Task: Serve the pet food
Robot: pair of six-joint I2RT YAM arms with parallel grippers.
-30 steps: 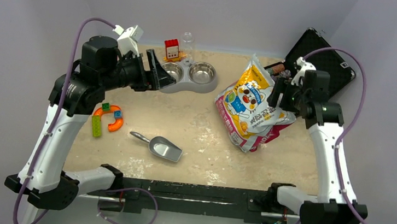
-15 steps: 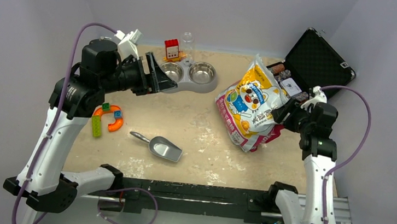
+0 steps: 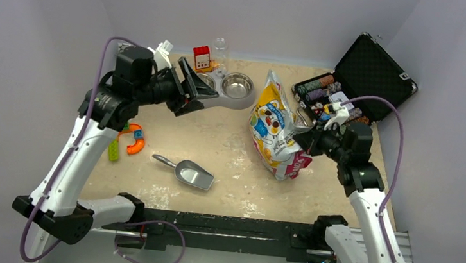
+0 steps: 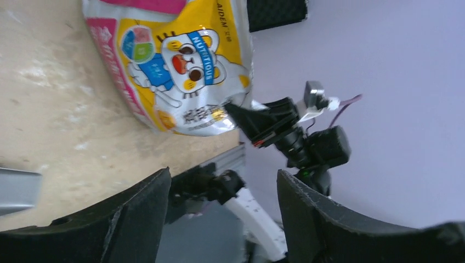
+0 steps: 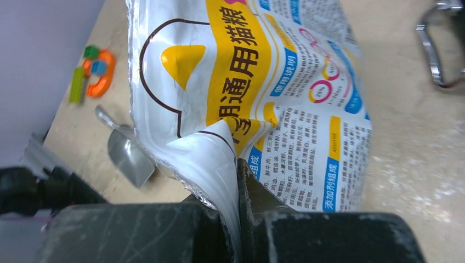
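The pet food is hidden; only its white-and-yellow cartoon bag [image 3: 272,127] shows, tipped up on the table right of centre. My right gripper [image 3: 304,139] is shut on the bag's [image 5: 263,82] silver edge flap, the foil pinched between the jaws of that gripper [image 5: 237,183]. A metal scoop [image 3: 191,174] lies empty on the table near the front, also seen as the scoop [image 5: 128,154] beyond the bag. The steel double bowl [image 3: 231,86] stands at the back. My left gripper [image 3: 199,91] hovers open beside the bowl, nothing between its fingers [image 4: 340,219], facing the bag [image 4: 175,60].
An open black case [image 3: 358,79] with rows of poker chips sits at the back right. An orange and green toy [image 3: 126,138] lies at the left. A small red box [image 3: 201,57] and a clear bottle [image 3: 220,49] stand behind the bowl.
My right gripper has shut on the bag's edge and drawn it leftward, tipping it up from lying flat. The left arm has swung a little to the right.
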